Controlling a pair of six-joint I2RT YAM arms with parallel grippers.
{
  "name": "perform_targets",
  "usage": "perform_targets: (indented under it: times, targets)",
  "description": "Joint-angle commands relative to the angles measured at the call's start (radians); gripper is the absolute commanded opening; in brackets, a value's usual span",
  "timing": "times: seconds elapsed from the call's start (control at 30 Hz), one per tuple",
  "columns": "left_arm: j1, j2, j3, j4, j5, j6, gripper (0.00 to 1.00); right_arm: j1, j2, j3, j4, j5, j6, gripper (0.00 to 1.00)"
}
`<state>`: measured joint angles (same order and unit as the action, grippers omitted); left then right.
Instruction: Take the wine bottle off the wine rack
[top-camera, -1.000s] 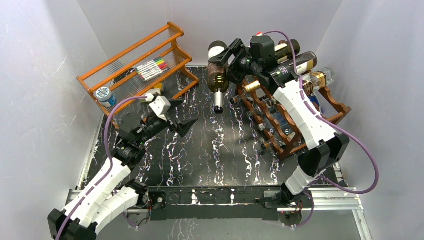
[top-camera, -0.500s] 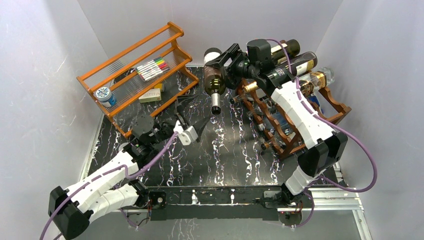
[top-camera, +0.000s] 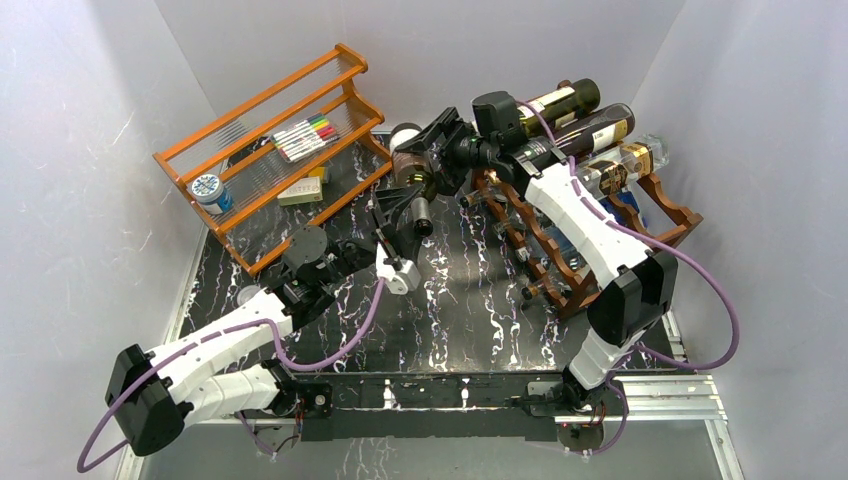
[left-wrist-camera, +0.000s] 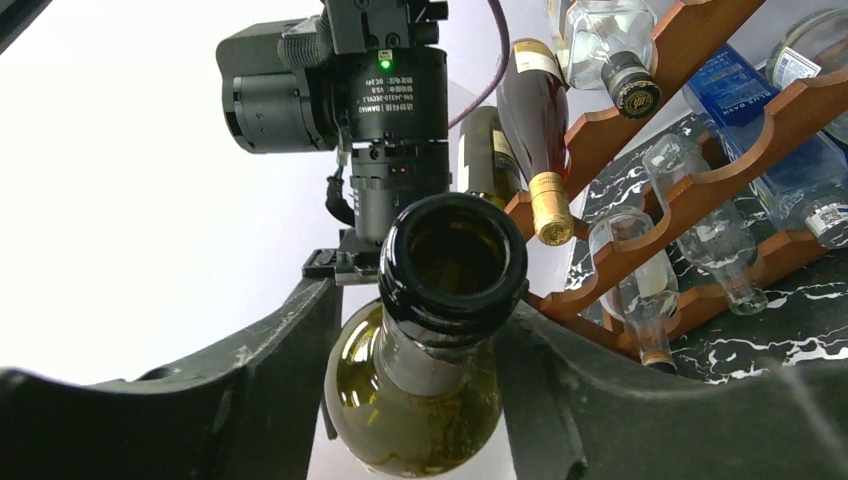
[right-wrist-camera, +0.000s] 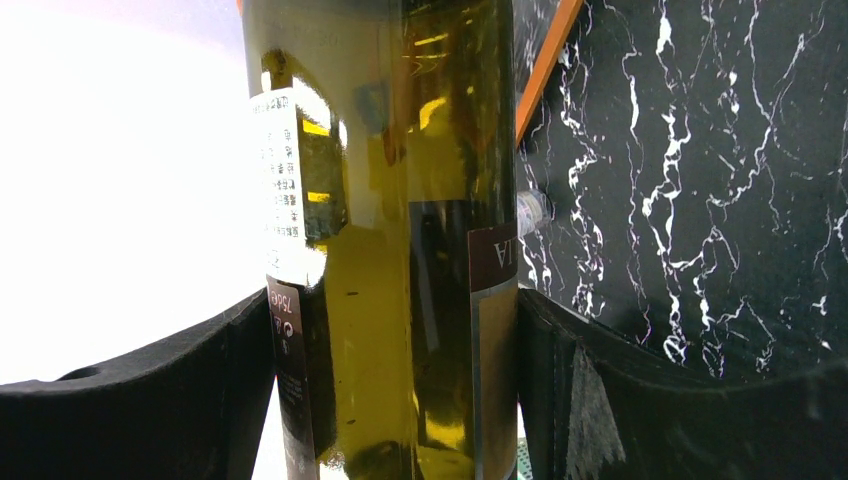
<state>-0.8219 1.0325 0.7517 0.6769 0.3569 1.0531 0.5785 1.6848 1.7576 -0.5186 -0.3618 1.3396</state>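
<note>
Top external view: the right gripper (top-camera: 437, 152) squeezes the green wine bottle (top-camera: 408, 170) by its fat part. The bottle hangs in the air at nine o'clock from the wine rack (top-camera: 572, 290), already off it. The left gripper (left-wrist-camera: 415, 325) sits about half open around the neck, not pinching. I think it should close next to help carry the bottle.

In the right wrist view the wine bottle (right-wrist-camera: 390, 250) runs off the top and bottom edges, losing neck and base, and its back label (right-wrist-camera: 285, 190) carries print too small to read. From above, the right gripper (top-camera: 420, 158) covers part of the bottle's body, and the right arm (top-camera: 590, 225) hides the middle of the wine rack (top-camera: 570, 292) by the tabletop's right edge. The left gripper (left-wrist-camera: 420, 310) has its fingers (left-wrist-camera: 200, 400) cut off at its wrist view's bottom edge.
</note>
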Motion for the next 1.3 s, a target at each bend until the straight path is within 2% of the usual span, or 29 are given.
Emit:
perform_targets:
  times: [0.0,0.17,0.27,0.3,0.37,0.4,0.43,0.63,0.87,1.03,1.1,1.27]
  targets:
    - [-0.013,-0.005,0.048,0.063,-0.001,0.048,0.52,0.012,-0.038,-0.008,0.146,-0.072,0.061,0.34]
    - [-0.015,-0.006,0.061,0.027,0.003,0.065,0.37,0.019,-0.050,-0.029,0.149,-0.082,0.072,0.35]
    - [-0.022,-0.014,0.079,-0.015,0.005,0.075,0.25,0.019,-0.060,-0.046,0.151,-0.084,0.073,0.41]
    - [-0.026,-0.019,0.086,-0.035,0.004,0.083,0.20,0.020,-0.063,-0.049,0.146,-0.080,0.071,0.47]
    - [-0.031,-0.031,0.096,-0.073,-0.006,0.092,0.11,0.018,-0.060,-0.042,0.127,-0.071,0.053,0.75]
    - [-0.032,-0.038,0.103,-0.098,-0.014,0.096,0.06,0.016,-0.060,-0.035,0.119,-0.067,0.044,0.92]
    - [-0.034,-0.045,0.107,-0.121,-0.025,0.099,0.00,0.016,-0.059,-0.032,0.110,-0.060,0.036,0.97]
    - [-0.034,-0.108,0.076,-0.170,-0.104,0.069,0.00,-0.001,-0.080,-0.045,0.039,0.003,0.010,0.98]
    - [-0.035,-0.198,0.022,-0.176,-0.188,-0.063,0.00,-0.026,-0.085,-0.029,-0.039,0.054,-0.101,0.98]
    - [-0.035,-0.198,0.009,-0.118,-0.396,-0.303,0.00,-0.026,-0.080,0.035,-0.058,0.094,-0.309,0.98]
    - [-0.035,-0.174,0.005,-0.102,-0.503,-0.422,0.00,-0.027,-0.093,0.048,-0.029,0.067,-0.422,0.98]
    - [-0.024,-0.092,0.073,-0.218,-0.681,-0.624,0.00,-0.033,-0.170,0.055,0.037,-0.011,-0.688,0.98]
